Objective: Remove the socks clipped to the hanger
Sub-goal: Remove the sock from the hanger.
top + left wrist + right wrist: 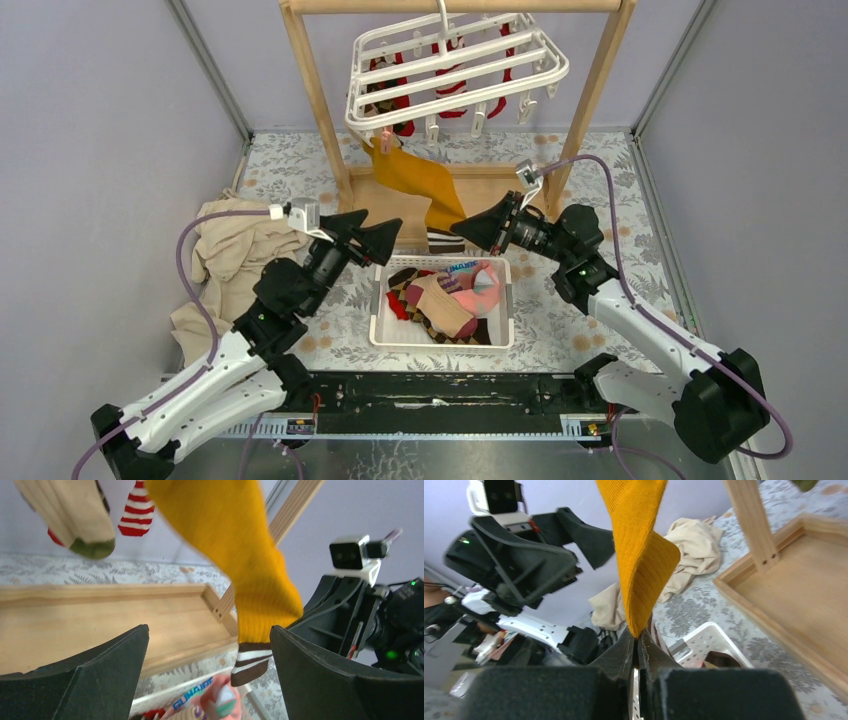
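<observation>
The white perforated plastic basket (379, 312) sits on the floral-patterned surface (600, 185) between the two arms. It holds a heap of socks: a brown-black argyle one (405, 290), a tan one (445, 305) and a pink patterned one (482, 285).

Above it, the mustard yellow sock (415, 178) is clipped at its upper end to the near left corner of the white plastic grid hanger (455, 62). Its long axis slants down and to the right, and its brown-and-white striped end (252, 661) hangs just over the basket's far rim. The right hand (636, 641) is clamped together on the sock's lower part. The left hand (210, 672) has its fingers spread apart, holding nothing, just left of the sock. Plain red (402, 98) and red-white striped (455, 82) socks hang under the hanger's far side.
</observation>
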